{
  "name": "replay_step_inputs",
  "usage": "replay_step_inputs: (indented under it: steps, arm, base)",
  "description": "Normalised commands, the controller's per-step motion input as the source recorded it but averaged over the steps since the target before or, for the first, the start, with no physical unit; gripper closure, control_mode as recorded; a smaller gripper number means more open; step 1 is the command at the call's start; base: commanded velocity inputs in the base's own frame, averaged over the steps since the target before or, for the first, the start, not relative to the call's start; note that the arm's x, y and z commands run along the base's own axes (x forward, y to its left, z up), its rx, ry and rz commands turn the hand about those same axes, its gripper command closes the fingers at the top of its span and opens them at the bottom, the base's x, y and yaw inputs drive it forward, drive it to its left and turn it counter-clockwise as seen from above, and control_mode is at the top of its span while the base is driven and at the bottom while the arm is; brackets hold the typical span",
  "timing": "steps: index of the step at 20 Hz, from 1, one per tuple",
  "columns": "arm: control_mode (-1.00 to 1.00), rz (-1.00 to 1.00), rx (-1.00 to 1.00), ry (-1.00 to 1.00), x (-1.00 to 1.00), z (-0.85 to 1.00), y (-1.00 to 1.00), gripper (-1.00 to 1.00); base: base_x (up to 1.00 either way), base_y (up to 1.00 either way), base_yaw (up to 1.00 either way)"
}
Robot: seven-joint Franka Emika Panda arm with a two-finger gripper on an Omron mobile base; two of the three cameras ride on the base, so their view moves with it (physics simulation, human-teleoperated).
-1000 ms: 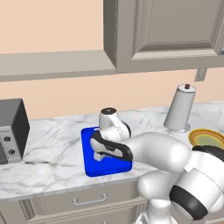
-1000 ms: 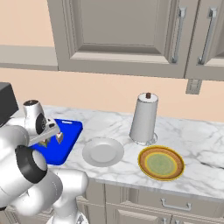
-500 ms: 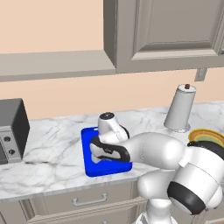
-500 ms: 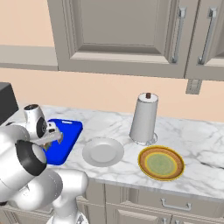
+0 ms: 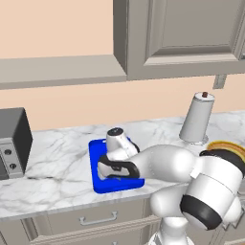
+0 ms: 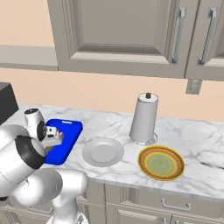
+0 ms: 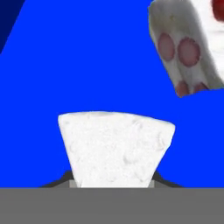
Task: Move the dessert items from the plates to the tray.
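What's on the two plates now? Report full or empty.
Both empty: the grey-white plate and the yellow plate show bare surfaces. Both cake wedges sit over the blue tray.

tray (image 7: 87, 65): flat matt blue, plastic-looking | near cake wedge (image 7: 116, 148): rough, crumbly white face | cherry cake wedge (image 7: 186, 48): grainy white side with smooth pink rounds | counter (image 6: 192, 135): polished grey-veined marble | grey-white plate (image 6: 103, 152): smooth, faint sheen | cabinet doors (image 6: 127, 30): matt painted grey

Arm low, claw (image 7: 112, 183) down (jaws hidden)
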Motion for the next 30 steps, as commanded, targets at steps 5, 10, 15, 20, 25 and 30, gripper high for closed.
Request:
replay_step_inputs:
  steps: [5,10,15,20,25,30]
  arm:
    - [-1.0,-0.21,0.0,0.01,0.03,-0.24,0.0,1.0]
    - [-1.0,-0.02,0.0,0.0,0.0,0.0,0.0,-1.0]
    - [-1.0,0.0,0.0,0.0,-0.01,0.03,-0.07,-1.0]
    - [-1.0,0.0,0.0,0.0,-0.02,0.47,-0.22,-1.0]
    - [-1.0,0.0,0.0,0.0,0.0,0.73,-0.3,-1.0]
    - [-1.0,0.0,0.0,0.05,0.0,0.65,-0.6,-1.0]
  base:
    - [0.0,0.0,0.0]
    - [0.0,0.0,0.0]
    - [0.0,0.0,0.0]
    - [0.0,0.0,0.0]
    - [0.0,0.0,0.0]
    - [0.0,0.0,0.0]
